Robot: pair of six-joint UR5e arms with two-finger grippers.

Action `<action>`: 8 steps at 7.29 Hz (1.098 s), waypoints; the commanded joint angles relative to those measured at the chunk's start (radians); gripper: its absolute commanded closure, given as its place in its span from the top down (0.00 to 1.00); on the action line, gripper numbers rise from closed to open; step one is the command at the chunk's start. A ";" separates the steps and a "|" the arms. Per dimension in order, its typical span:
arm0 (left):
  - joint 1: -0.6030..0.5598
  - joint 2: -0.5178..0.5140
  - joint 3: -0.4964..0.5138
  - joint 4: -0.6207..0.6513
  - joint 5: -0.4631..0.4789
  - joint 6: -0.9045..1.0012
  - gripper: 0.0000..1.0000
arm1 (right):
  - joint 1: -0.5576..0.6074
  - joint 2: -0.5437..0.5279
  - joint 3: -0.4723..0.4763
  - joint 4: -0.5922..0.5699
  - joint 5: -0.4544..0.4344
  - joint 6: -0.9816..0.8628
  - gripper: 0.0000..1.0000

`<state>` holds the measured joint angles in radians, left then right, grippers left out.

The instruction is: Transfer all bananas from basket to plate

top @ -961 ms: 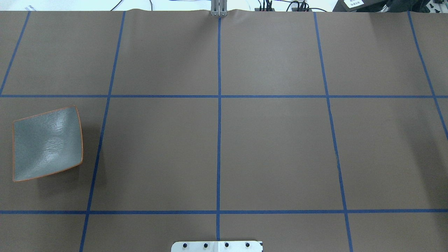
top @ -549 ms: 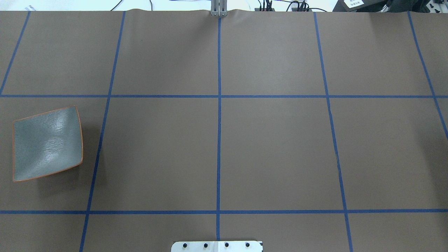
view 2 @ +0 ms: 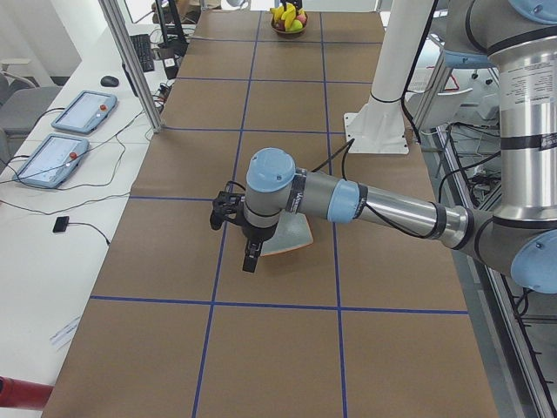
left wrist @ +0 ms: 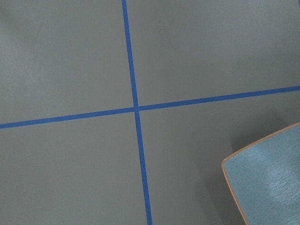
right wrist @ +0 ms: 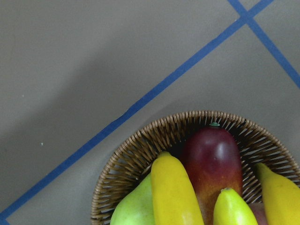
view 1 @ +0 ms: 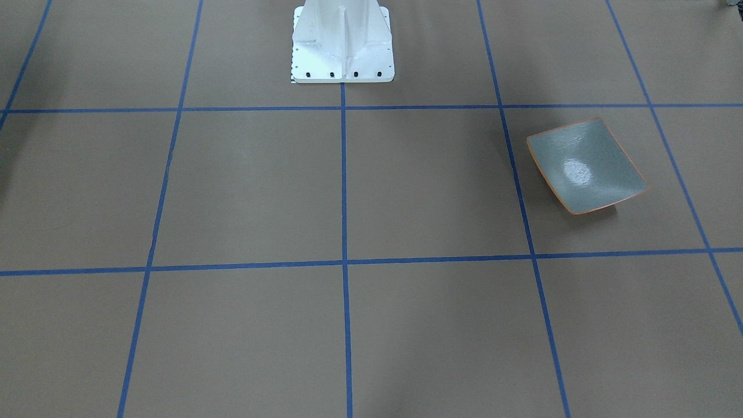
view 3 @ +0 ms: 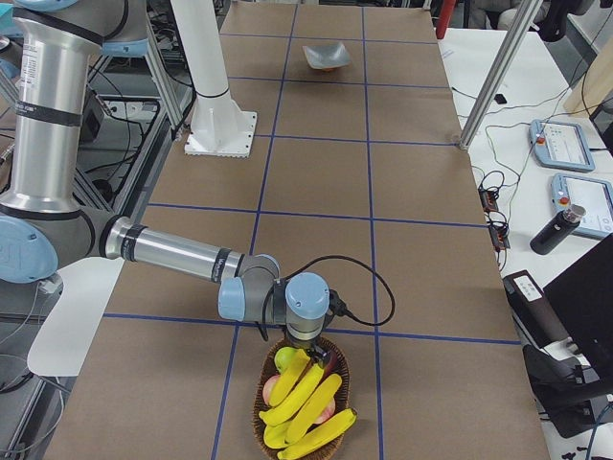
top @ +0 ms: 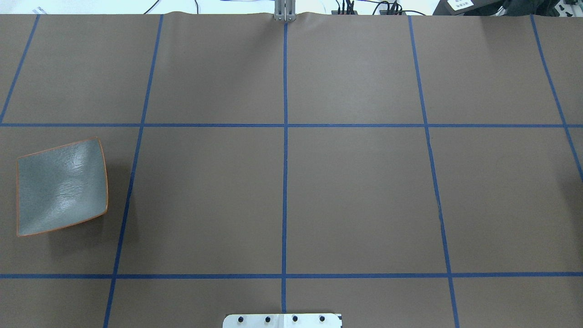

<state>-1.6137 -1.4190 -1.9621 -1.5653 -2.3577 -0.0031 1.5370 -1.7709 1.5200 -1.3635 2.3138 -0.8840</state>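
The grey-green plate (top: 61,187) with its orange rim lies bare at the table's left end, also seen in the front view (view 1: 586,165) and the left wrist view (left wrist: 272,187). Several yellow bananas (view 3: 306,395) lie in a wicker basket (view 3: 271,369) at the table's right end; the right wrist view shows a banana (right wrist: 173,192) and the basket's rim (right wrist: 140,143) up close. My left gripper (view 2: 250,263) hangs pointing down beside the plate (view 2: 296,237); I cannot tell whether it is open or shut. My right gripper (view 3: 323,359) sits just above the bananas; its state cannot be told either.
The basket also holds a red fruit (right wrist: 213,159) and a green pear (right wrist: 136,208). The white robot base (view 1: 342,40) stands at the table's near-robot edge. Control tablets (view 2: 83,111), a bottle (view 3: 551,230) and cables lie on the side bench behind metal posts (view 3: 498,77).
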 commanded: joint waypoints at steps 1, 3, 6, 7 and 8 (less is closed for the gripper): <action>0.000 0.006 0.002 -0.024 0.000 0.000 1.00 | -0.036 0.004 -0.029 0.000 -0.001 -0.007 0.91; 0.000 0.011 -0.003 -0.025 0.000 0.000 1.00 | -0.063 0.005 -0.027 0.001 -0.008 -0.015 0.62; 0.000 0.012 -0.001 -0.025 -0.002 0.002 1.00 | -0.063 0.037 -0.020 0.003 -0.030 -0.018 0.00; -0.002 0.014 -0.001 -0.025 -0.002 0.002 1.00 | -0.063 0.053 -0.021 0.003 -0.037 -0.016 0.00; -0.002 0.014 -0.001 -0.025 -0.002 0.002 1.00 | -0.060 0.059 -0.014 0.003 -0.036 -0.013 0.00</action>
<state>-1.6148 -1.4057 -1.9635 -1.5907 -2.3590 -0.0016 1.4749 -1.7242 1.5007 -1.3607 2.2814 -0.9001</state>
